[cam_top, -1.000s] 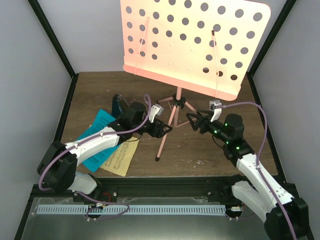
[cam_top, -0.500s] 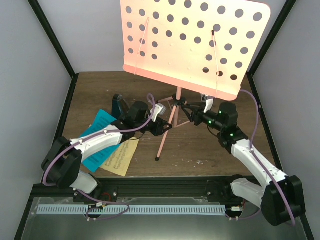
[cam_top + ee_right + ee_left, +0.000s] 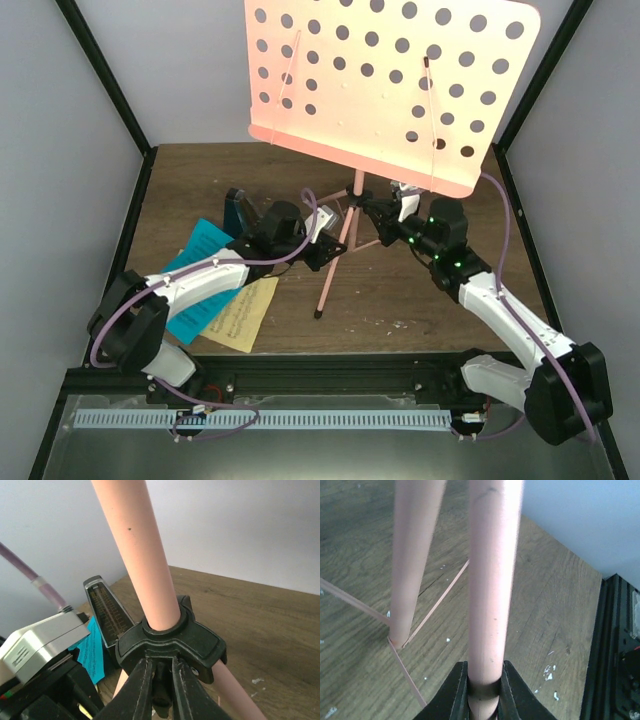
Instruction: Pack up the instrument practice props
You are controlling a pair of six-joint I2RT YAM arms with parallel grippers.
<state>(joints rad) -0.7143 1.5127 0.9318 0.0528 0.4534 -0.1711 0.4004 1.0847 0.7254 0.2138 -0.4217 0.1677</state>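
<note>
The pink music stand stands mid-table, its hole-punched desk (image 3: 390,80) high over its tripod. My left gripper (image 3: 333,250) is shut on the stand's front leg (image 3: 490,580), its fingers (image 3: 456,695) pressed to both sides of the tube. My right gripper (image 3: 373,213) is shut on a black tab under the tripod's black hub (image 3: 172,640). The black metronome (image 3: 236,210) stands upright behind the left arm and shows beyond the hub (image 3: 107,612). A cyan page (image 3: 195,275) and a pale-yellow page (image 3: 245,315) lie flat, partly under the left arm.
White walls and black frame posts (image 3: 105,80) close in the wooden table (image 3: 420,290) on the left, back and right. A black rail (image 3: 340,375) runs along the near edge. Thin pink brace rods (image 3: 437,602) join the legs low down.
Both grippers have gone from open to shut on the stand: the left moved onto the front leg, the right reached left to the hub. The desk shifted slightly.
</note>
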